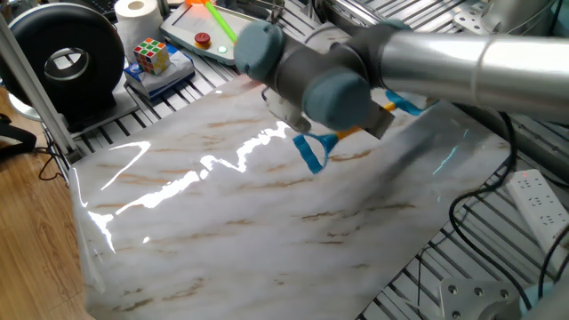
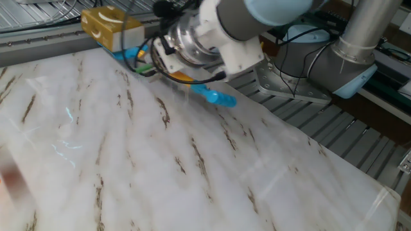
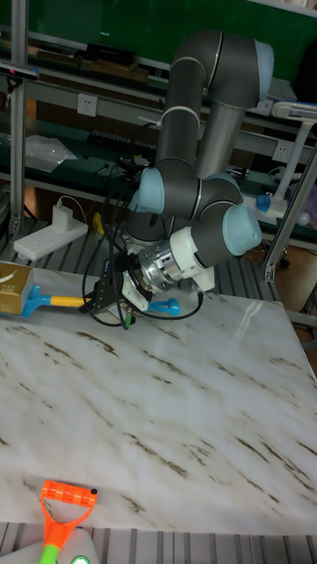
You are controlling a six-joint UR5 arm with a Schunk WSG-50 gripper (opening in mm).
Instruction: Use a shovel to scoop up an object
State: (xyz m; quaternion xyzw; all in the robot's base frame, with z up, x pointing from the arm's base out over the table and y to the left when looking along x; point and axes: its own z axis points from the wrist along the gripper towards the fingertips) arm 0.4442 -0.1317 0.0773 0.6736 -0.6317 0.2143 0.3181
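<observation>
Two-finger claw (image 3: 113, 293) is gripping the small plastic toy shovel (image 3: 62, 301) by its orange-yellow shaft, fingers clenched on it. The blue D-shaped loop end (image 1: 311, 153) is sticking out behind the claw, hanging just above the white marble-patterned bench top (image 1: 222, 213). The light-blue blade (image 2: 126, 52) is pointing away from the claw toward the bench's far edge, touching the tan-yellow rectangular block (image 2: 109, 25). Block is riding on the blade, held up above the bench, near the claw but apart from its fingers. Multicoloured puzzle cube (image 1: 151, 56) is sitting off the bench, well apart.
</observation>
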